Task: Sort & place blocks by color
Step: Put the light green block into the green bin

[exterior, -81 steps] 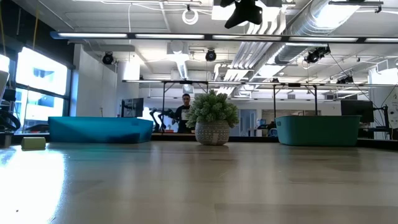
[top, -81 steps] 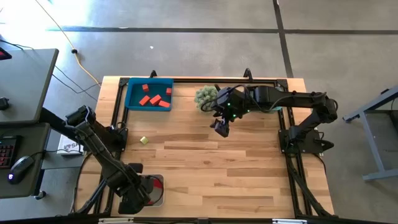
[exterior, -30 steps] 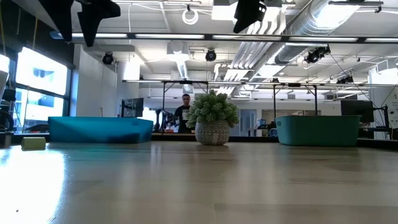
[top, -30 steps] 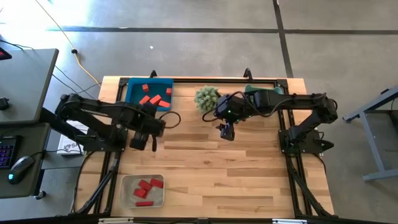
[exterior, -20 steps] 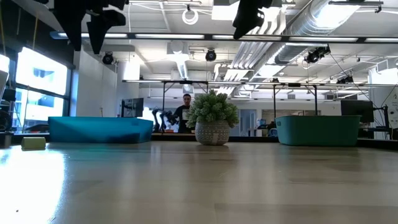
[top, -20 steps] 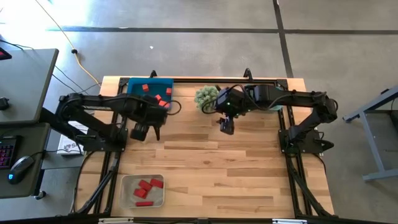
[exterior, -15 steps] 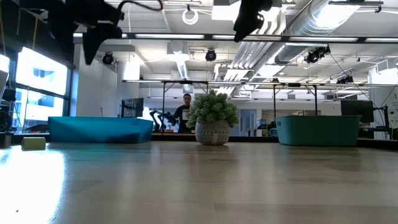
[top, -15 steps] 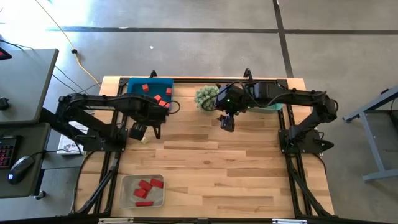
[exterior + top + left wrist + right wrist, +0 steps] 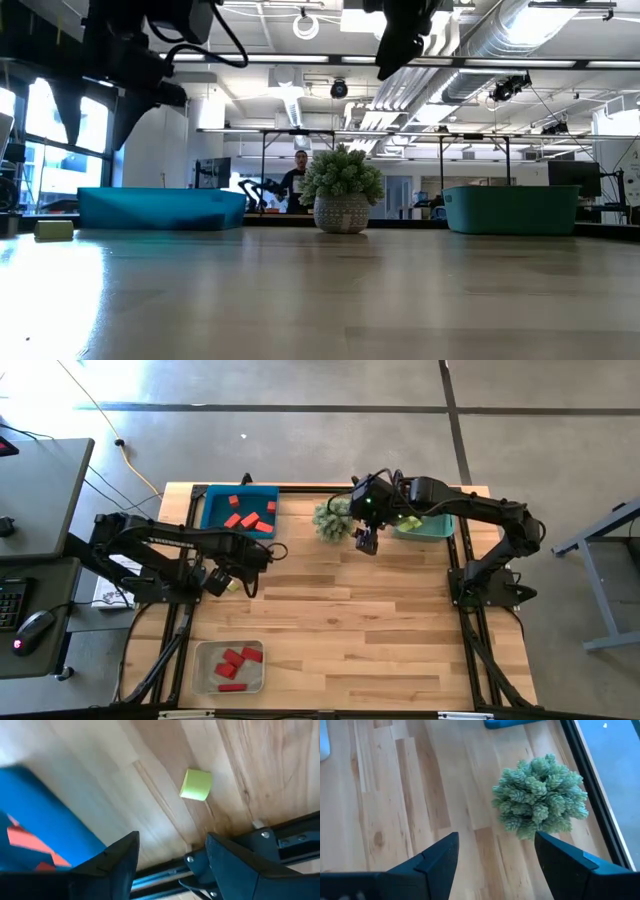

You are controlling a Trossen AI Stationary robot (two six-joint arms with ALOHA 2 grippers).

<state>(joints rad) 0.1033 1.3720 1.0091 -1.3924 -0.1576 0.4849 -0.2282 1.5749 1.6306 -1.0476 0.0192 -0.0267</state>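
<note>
Trouble ahead, maybe: left gripper (image 9: 214,582) up over yellow-green block (image 9: 196,784), fingers apart, holding nothing; could nudge that block off the near table edge if brought down crooked; could miss it too, so small and so near the black rail (image 9: 280,837). Right gripper (image 9: 366,542) up by the spiky plant (image 9: 331,517), fingers apart and holding nothing; could bump the plant over. Red blocks (image 9: 249,518) in the blue bin (image 9: 211,511); more red blocks in the grey tray (image 9: 205,654); teal bin (image 9: 437,528) at the right. Wooden table (image 9: 350,630), light planks; grey floor around; bright room with ceiling lights, a person far back behind the plant.
</note>
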